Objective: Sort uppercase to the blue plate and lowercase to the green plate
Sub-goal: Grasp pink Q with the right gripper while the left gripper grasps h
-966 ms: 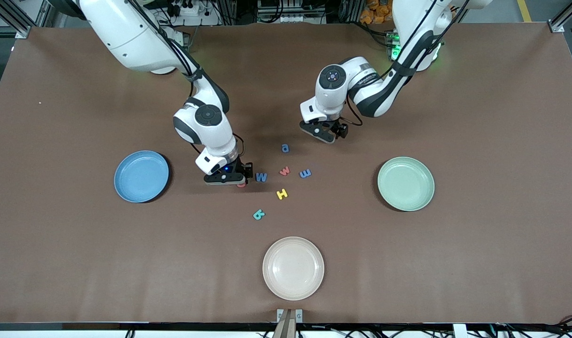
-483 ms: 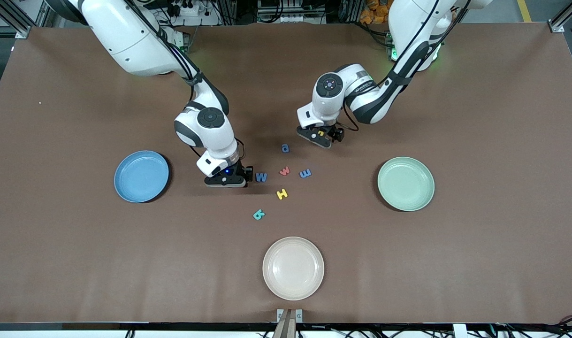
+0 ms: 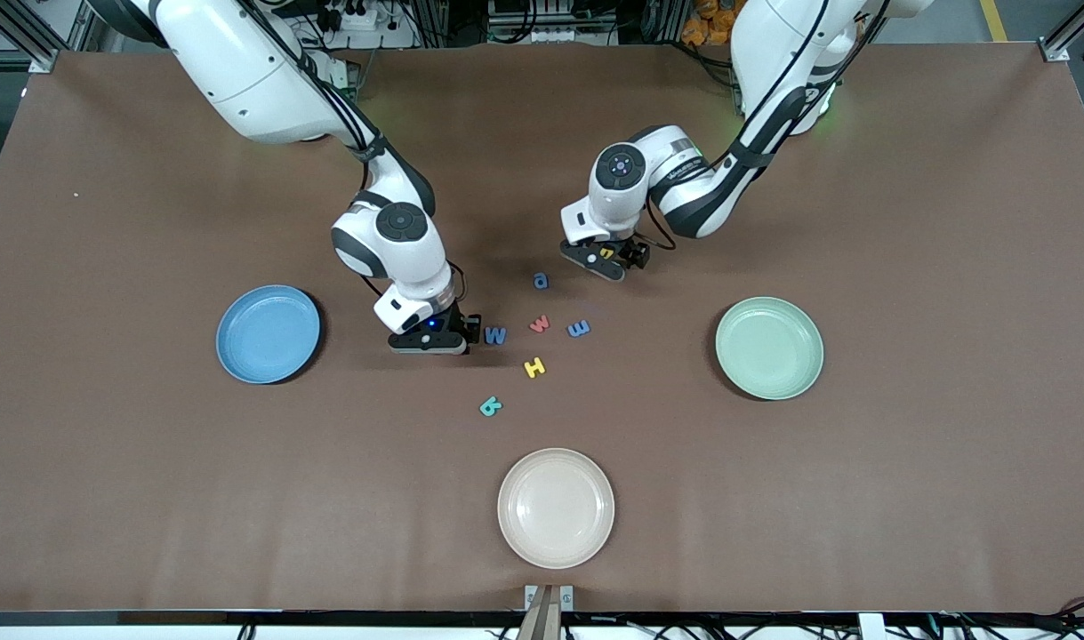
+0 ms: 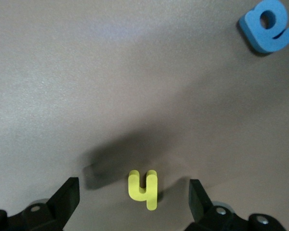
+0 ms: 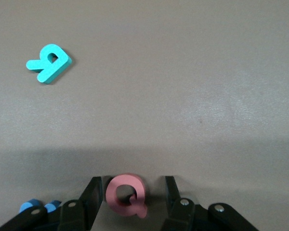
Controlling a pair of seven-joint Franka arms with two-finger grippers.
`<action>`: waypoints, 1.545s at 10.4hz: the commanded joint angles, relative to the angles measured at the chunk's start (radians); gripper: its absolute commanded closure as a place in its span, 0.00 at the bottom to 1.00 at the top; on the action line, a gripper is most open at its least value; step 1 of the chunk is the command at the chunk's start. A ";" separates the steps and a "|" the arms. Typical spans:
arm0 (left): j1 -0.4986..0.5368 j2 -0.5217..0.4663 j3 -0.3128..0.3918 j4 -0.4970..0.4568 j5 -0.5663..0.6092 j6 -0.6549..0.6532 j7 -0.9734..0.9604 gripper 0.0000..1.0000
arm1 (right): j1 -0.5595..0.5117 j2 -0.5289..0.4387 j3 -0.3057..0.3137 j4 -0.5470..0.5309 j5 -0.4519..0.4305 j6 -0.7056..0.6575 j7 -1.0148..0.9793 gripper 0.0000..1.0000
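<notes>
The red Q (image 5: 126, 196), likely featherlight squishy foam best pinched across its flat edges, was bracketed flat on the table (image 3: 906, 222) by the half-closed right end effector (image 5: 130, 197), while the wide-open left end effector (image 4: 134, 197) straddled the yellow h (image 4: 143, 189).

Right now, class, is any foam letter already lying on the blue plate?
No: in the front view the blue plate holds nothing, and the letters, such as the yellow H, lie on the table.
</notes>
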 commanded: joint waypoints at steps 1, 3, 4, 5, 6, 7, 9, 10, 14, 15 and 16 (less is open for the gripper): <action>-0.013 0.010 0.003 0.012 0.036 -0.004 -0.035 0.00 | 0.000 0.010 0.007 0.022 -0.030 -0.010 0.038 0.43; -0.014 0.010 0.003 0.014 0.034 -0.004 -0.044 0.00 | 0.001 0.010 0.006 0.022 -0.032 -0.011 0.037 0.52; -0.016 0.010 0.003 0.015 0.034 -0.003 -0.053 0.00 | 0.001 0.010 0.007 0.022 -0.032 -0.011 0.035 0.54; -0.027 0.010 0.003 0.014 0.036 -0.004 -0.067 0.00 | 0.001 0.010 0.006 0.022 -0.033 -0.011 0.035 0.55; -0.028 0.010 0.003 0.014 0.036 -0.004 -0.082 0.11 | 0.004 0.010 0.006 0.022 -0.033 -0.011 0.035 0.55; -0.030 0.010 0.003 0.014 0.034 -0.004 -0.092 0.27 | 0.006 0.010 0.006 0.020 -0.033 -0.011 0.035 0.56; -0.030 0.010 0.003 0.014 0.036 -0.004 -0.104 0.59 | 0.006 0.010 0.006 0.020 -0.035 -0.011 0.034 0.59; -0.030 0.013 0.003 0.012 0.036 -0.004 -0.104 0.81 | 0.007 0.010 0.006 0.020 -0.035 -0.011 0.032 0.61; -0.028 0.016 0.004 0.015 0.036 -0.004 -0.106 1.00 | 0.006 0.010 0.006 0.022 -0.061 -0.011 0.028 0.72; -0.021 0.010 0.004 0.014 0.036 -0.004 -0.112 1.00 | 0.006 0.010 0.006 0.022 -0.061 -0.011 0.026 0.73; -0.008 -0.002 0.004 0.014 0.036 -0.006 -0.128 1.00 | 0.004 0.007 0.006 0.025 -0.062 -0.028 0.017 0.75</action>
